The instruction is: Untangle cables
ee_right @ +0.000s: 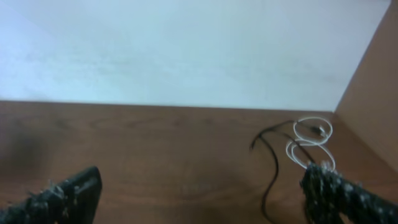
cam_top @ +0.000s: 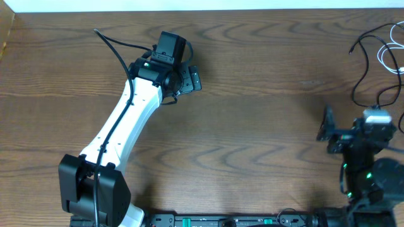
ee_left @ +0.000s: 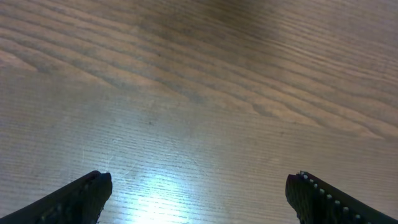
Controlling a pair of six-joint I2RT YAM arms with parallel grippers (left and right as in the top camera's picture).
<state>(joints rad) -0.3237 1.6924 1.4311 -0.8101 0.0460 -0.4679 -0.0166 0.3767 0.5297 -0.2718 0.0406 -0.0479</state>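
Cables (cam_top: pixel 379 63), far right corner of the wooden table (cam_top: pixel 252 126), overhead and wrist views. The set consists of a black cord (cam_top: pixel 364 69) and a white cord (cam_top: pixel 385 62), lying loosely looped and crossing one another close to the table's right edge; part of the tangle runs out of the overhead picture.

Right gripper (ee_right: pixel 200 183): jaws spread wide, nothing between them, with table, pale wall and the black cord showing in the gap. In the right wrist view the black cord (ee_right: pixel 275 165) trails toward the camera just inside the right finger (ee_right: pixel 348 196), while the white cord (ee_right: pixel 290 149) forms small loops beyond that finger, near the pale wall (ee_right: pixel 174 50) and the brown side panel (ee_right: pixel 373 81). The cords lie ahead of this gripper and to its right-hand side, near it but not touching either finger. Whether a plug end shows among the white loops cannot be told at this sharpness.

Left gripper (ee_left: pixel 198 186): jaws likewise spread wide and empty, both dark fingertips (ee_left: pixel 81 198) held over bare wood grain. Overhead, the white left arm (cam_top: pixel 126 120) reaches toward the table's far left part, so this gripper stands well apart from the cables, with most of the tabletop between them.
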